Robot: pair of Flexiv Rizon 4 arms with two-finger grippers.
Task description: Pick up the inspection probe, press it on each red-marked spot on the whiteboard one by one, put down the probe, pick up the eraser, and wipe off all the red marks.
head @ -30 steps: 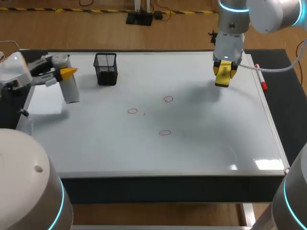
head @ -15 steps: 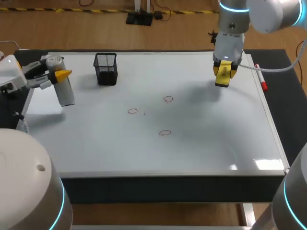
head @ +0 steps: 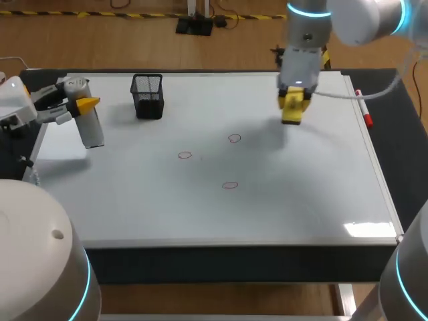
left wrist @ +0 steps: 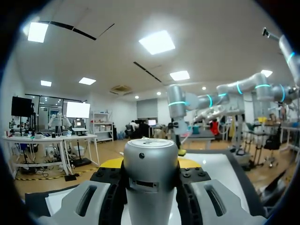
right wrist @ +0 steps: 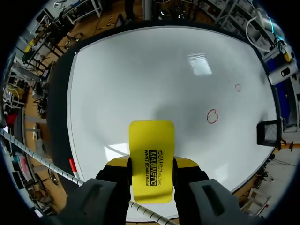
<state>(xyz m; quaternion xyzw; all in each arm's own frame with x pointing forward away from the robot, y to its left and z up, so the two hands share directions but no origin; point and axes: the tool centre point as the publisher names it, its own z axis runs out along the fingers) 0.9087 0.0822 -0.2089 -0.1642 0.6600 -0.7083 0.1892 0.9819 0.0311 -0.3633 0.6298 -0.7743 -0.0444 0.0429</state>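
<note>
The silver cylindrical probe (head: 91,127) is at the whiteboard's (head: 301,200) far left edge, leaning slightly, with my left gripper (head: 83,102) shut on its upper part. In the left wrist view the probe (left wrist: 151,183) fills the gap between the fingers of the left gripper (left wrist: 151,164). My right gripper (head: 293,99) hangs over the board's back right, shut on the yellow eraser (head: 292,109). The eraser (right wrist: 151,157) sticks out ahead of the right gripper (right wrist: 151,165). Three red circles (head: 234,138) (head: 185,155) (head: 230,185) mark the board's middle; the nearest circle (right wrist: 212,116) lies to the left of the eraser.
A black mesh cup (head: 148,95) stands at the back left of the board, near the probe. A red marker (head: 365,112) lies along the board's right edge. The black mesh cup (right wrist: 267,133) also shows in the right wrist view, beyond the circles.
My right arm has carried the eraser leftwards, closer to the red circles. The left arm drew the probe further left a second ago and has held still since.
</note>
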